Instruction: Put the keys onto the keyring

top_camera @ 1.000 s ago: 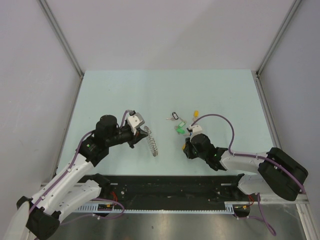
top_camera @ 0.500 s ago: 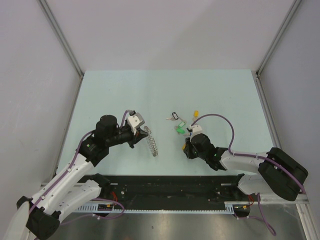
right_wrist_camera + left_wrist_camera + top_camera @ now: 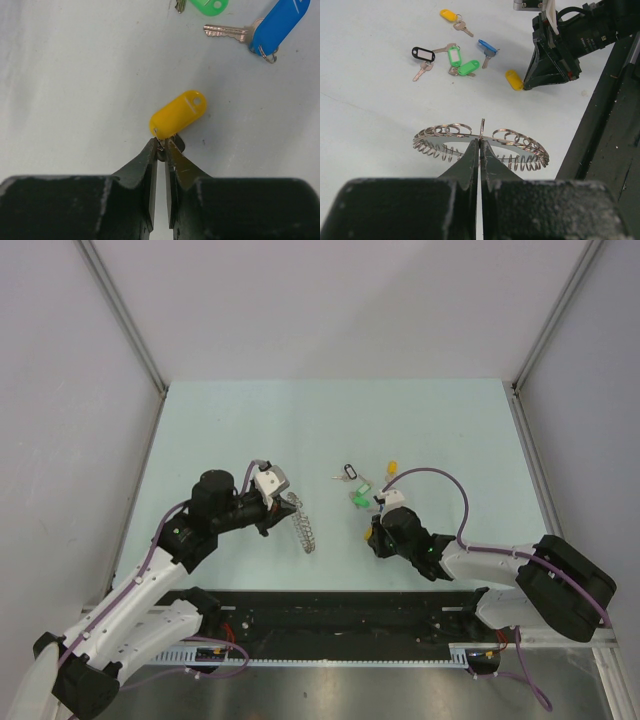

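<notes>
My left gripper [image 3: 480, 142] is shut on the near rim of the keyring [image 3: 520, 142], a large silver ring with coiled loops, and holds it edge-on above the table. It also shows in the top view [image 3: 303, 521]. My right gripper [image 3: 162, 145] is shut on the metal end of a yellow-tagged key [image 3: 179, 114], low over the table. That key also shows in the left wrist view [image 3: 514, 79]. Loose keys lie beyond: black tag [image 3: 423, 54], two green tags [image 3: 461, 61], blue tag [image 3: 487, 47], and another yellow tag [image 3: 448, 15].
The loose keys cluster at the table's middle [image 3: 360, 485], between the two grippers and slightly beyond them. A black rail [image 3: 340, 610] runs along the near table edge. Grey walls and metal posts enclose the pale green table [image 3: 250, 420].
</notes>
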Tool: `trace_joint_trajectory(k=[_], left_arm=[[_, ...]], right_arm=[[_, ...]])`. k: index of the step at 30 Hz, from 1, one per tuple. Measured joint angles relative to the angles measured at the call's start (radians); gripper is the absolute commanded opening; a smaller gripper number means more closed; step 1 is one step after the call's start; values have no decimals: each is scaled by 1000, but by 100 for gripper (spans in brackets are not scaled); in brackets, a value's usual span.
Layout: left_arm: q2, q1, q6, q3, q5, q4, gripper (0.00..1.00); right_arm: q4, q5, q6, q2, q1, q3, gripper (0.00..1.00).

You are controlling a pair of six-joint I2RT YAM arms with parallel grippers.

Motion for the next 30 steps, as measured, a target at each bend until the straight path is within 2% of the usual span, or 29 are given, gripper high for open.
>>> trace_joint_trajectory(k=[8,14,23,30], left_arm=[[0,0,0,0,0,0,0],[0,0,0,0,0,0,0],[3,0,0,0,10,0,0],[3,0,1,0,10,0,0]], right_arm=[[-3,0,3,0,0,0,0],[-25,-16,-10,-19,0,3,0],[-183,-99,-110,-93,-17,113,0],[-392,-166,-196,-11,-48,272,0]])
